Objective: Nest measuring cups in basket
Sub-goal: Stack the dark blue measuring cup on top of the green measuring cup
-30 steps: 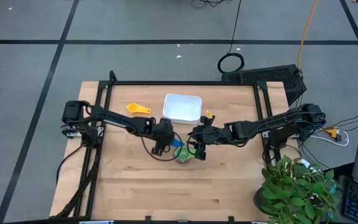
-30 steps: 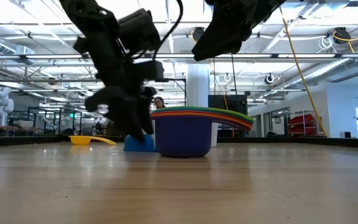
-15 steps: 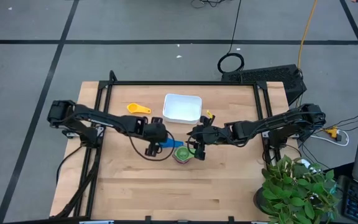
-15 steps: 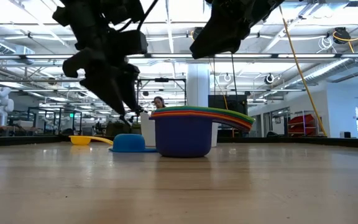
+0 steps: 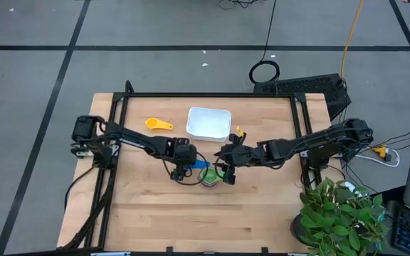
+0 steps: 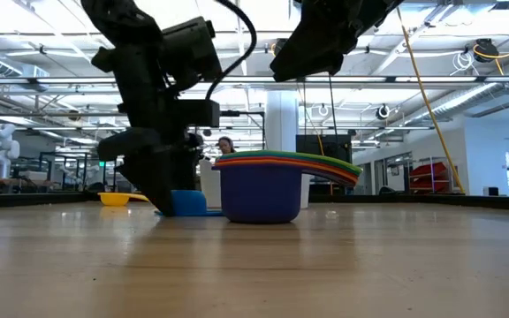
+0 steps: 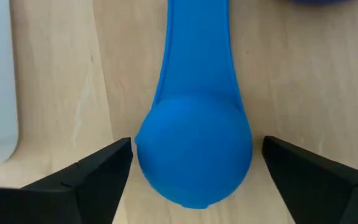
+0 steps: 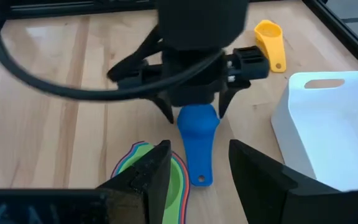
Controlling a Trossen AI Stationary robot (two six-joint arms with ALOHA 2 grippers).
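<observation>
Two grippers hang over my table: my left gripper [image 7: 191, 168] is down low with its fingers [image 7: 86, 180] spread wide on both sides of the blue cup [image 7: 194, 155], which lies upside down on the wood, and I cannot see the fingers touching it. My right gripper [image 8: 197, 168] hangs well above the stack of cups [image 6: 277, 181], green on top and navy at the bottom, with its fingers a little apart and nothing between them. I see the yellow cup [image 5: 158, 124] lying alone near the far side, and the white basket [image 5: 208, 123] sits just behind the stack.
</observation>
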